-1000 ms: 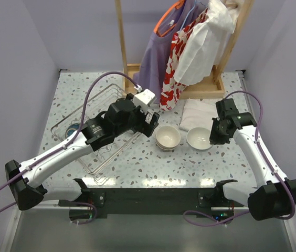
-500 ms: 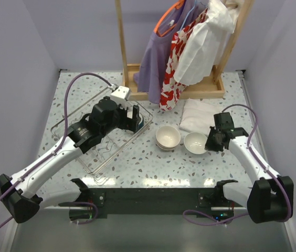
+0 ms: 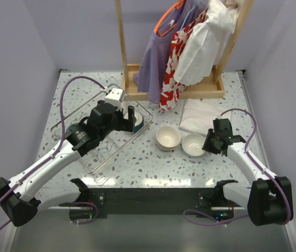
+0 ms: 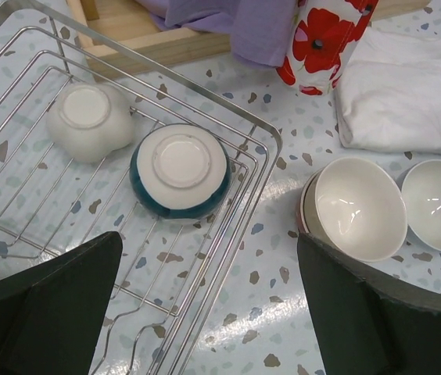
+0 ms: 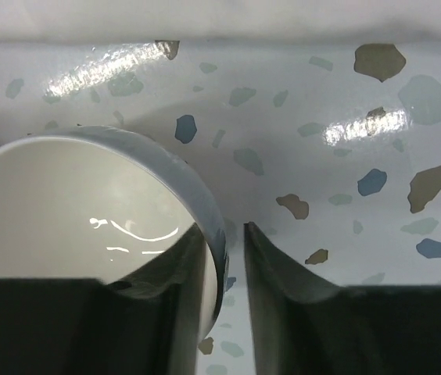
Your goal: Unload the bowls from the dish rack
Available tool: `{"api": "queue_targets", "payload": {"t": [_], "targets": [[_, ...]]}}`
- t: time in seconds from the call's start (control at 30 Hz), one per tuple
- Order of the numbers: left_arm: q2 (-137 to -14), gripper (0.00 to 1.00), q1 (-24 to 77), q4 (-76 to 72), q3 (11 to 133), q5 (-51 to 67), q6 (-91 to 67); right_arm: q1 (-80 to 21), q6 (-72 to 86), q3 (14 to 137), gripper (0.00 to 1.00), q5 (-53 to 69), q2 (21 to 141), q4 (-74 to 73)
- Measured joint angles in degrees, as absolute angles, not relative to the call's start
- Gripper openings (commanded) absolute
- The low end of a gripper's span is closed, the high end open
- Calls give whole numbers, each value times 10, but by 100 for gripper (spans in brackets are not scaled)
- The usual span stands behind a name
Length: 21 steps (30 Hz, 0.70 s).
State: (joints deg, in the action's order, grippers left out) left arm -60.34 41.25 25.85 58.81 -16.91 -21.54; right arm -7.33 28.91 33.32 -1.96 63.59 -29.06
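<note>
Returning above the dish rack (image 4: pixel 228 226), the wide-open left gripper (image 4: pixel 205 305) is facing its inverted teal bowl (image 4: pixel 181 172), probably slick, brittle and best pinched at the rim, while the narrowly parted right gripper (image 5: pixel 220 234) is straddling a white bowl (image 5: pixel 72 211) by its rim, right of the rack.

A wooden clothes stand (image 3: pixel 137 73) sits at the far edge of the speckled terrazzo table (image 3: pixel 153 163), with lilac walls (image 3: pixel 80 31) behind it. Three garments hang from it side by side: a purple one (image 3: pixel 156 58) on the left, a red-and-white floral one (image 3: pixel 175 68) in the middle and a white one (image 3: pixel 203 47) on the right, all reaching down to the stand's base. Just in front of the right end of that base, a folded white cloth (image 3: pixel 198 114) lies flat on the table.
</note>
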Motion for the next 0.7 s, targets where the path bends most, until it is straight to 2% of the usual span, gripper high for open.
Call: {"api": "queue_targets", "payload": {"t": [0.03,0.07,0.17,0.27,0.43,0.7], "targets": [[-602,100,413,258,586,-170,-219,-73,289,332,47,-20,633,-291],[-602,100,413,258,585,-170,-221,-73,289,331,57,-20,629,-291],[-603,100,412,259,582,-172,-231,-73,289,331,71,-21,607,-296],[-604,100,410,259,582,-173,-239,-73,289,338,82,-28,567,-319],[-615,100,401,258,582,-171,-258,-73,289,376,91,-42,517,-365],[-637,100,358,249,573,-144,-285,-73,284,453,94,-41,483,-393]]}}
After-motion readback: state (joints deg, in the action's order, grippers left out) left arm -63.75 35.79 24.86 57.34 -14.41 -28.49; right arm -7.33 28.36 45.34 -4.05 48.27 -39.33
